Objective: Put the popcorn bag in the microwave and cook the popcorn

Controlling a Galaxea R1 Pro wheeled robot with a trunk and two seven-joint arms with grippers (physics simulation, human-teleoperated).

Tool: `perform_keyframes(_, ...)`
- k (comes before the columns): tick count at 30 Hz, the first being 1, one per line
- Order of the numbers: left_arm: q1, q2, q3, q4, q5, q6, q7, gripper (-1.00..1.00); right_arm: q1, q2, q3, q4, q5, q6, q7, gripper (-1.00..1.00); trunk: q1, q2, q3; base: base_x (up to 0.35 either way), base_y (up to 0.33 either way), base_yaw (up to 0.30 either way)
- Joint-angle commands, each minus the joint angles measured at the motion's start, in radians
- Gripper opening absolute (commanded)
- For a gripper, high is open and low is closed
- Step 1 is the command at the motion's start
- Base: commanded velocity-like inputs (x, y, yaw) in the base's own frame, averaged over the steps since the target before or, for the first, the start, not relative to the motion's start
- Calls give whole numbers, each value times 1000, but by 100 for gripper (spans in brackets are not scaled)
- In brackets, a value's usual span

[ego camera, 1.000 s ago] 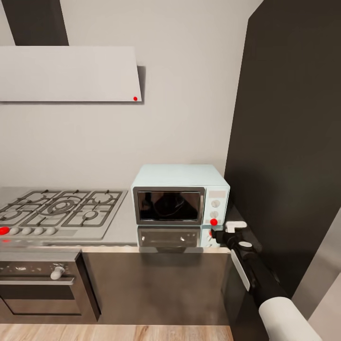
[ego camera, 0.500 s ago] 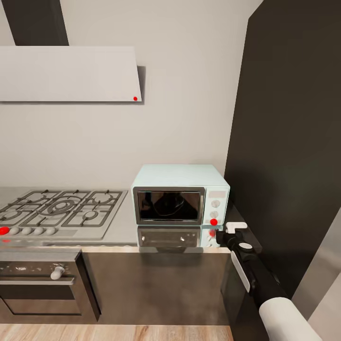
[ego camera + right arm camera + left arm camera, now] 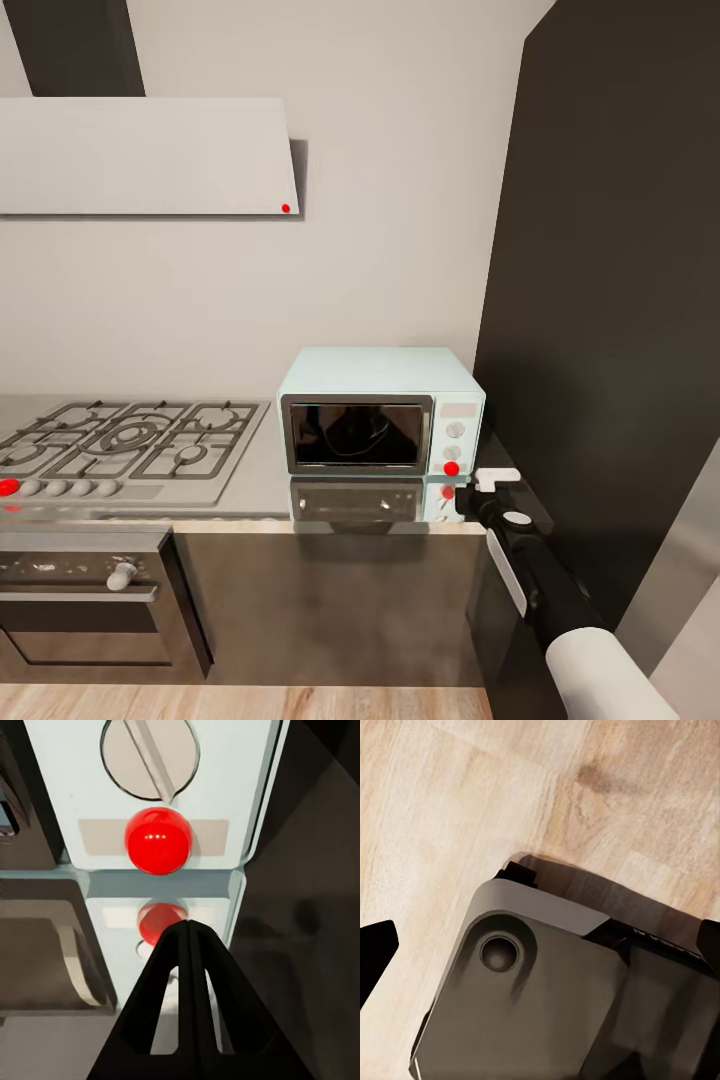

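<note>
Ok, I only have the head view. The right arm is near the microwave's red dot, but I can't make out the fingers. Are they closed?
Observer: Yes. In the right wrist view the right gripper has its fingers pressed together into one point, holding nothing.
Operator: Is it lined up with the button?
Observer: The tip points at the red button on the microwave, with a gap between them.
Operator: And the left arm?
Observer: Its camera looks down on wooden floor and the robot's grey base.
</note>
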Motion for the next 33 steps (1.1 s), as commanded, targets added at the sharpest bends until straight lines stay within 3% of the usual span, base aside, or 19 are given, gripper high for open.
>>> perform_keyframes(1, -1, -1, -8, 0, 8, -2, 3, 100, -1, 0, 2, -1, -2, 6, -3, -100, 0, -1, -1, 0, 0, 0)
perform_keyframes(12, -1, -1, -8, 0, 9, -2, 3, 100, -1, 0, 2, -1, -6, 8, -1, -100, 0, -1, -1, 24, 0, 0)
perform_keyframes(33, -1, 0, -8, 0, 10, -2, 3, 100, -1, 0, 1, 27, -14, 6, 9, -100, 0, -1, -1, 169, 0, 0)
